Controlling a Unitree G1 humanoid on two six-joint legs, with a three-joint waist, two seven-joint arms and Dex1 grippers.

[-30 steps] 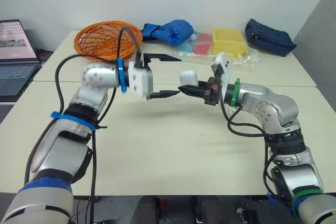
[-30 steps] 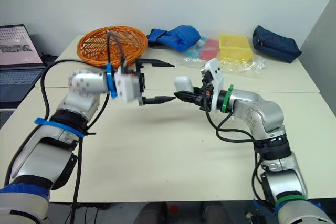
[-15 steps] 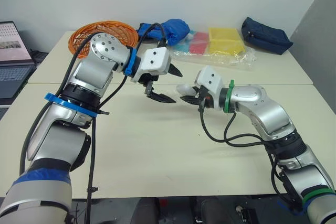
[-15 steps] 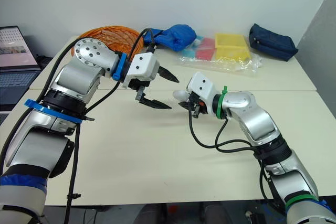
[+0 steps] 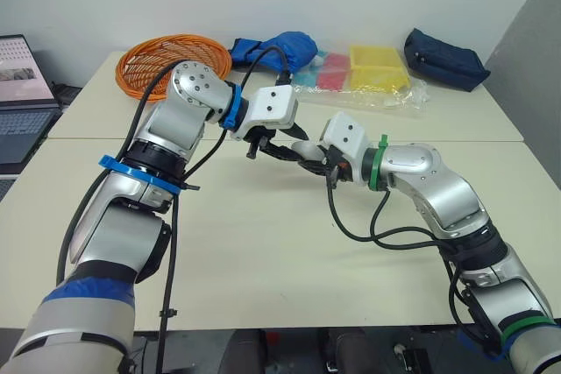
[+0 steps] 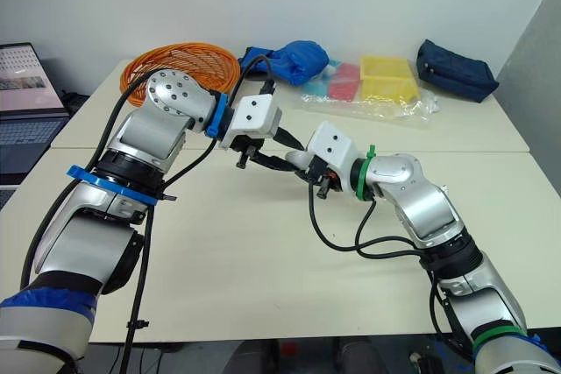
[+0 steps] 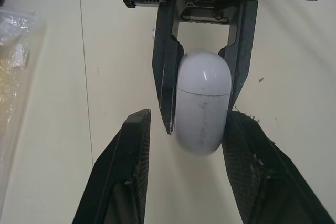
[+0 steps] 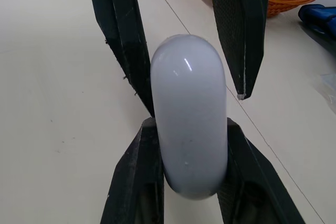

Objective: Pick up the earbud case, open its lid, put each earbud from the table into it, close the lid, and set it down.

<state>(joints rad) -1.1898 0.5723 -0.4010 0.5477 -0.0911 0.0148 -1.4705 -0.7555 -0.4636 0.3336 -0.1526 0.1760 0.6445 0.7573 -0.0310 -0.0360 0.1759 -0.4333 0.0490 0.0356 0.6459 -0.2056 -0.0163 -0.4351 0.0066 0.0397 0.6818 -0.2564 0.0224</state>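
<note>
White pill-shaped earbud case (image 7: 202, 103), lid shut, is pinched in my right gripper (image 8: 190, 127) above the cream surface (image 5: 263, 243), with my left gripper (image 7: 188, 116) spread, one finger on each side of it.

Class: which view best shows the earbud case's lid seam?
Left wrist view: the earbud case faces it, seam line plain across it. Right wrist view shows its smooth rounded edge; eye views catch a small white sliver.

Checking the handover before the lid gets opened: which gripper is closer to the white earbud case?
Right. The right gripper is shut on the white earbud case, gripping it between both fingers. The left gripper is open, its fingers on either side of the case's free end.
</note>
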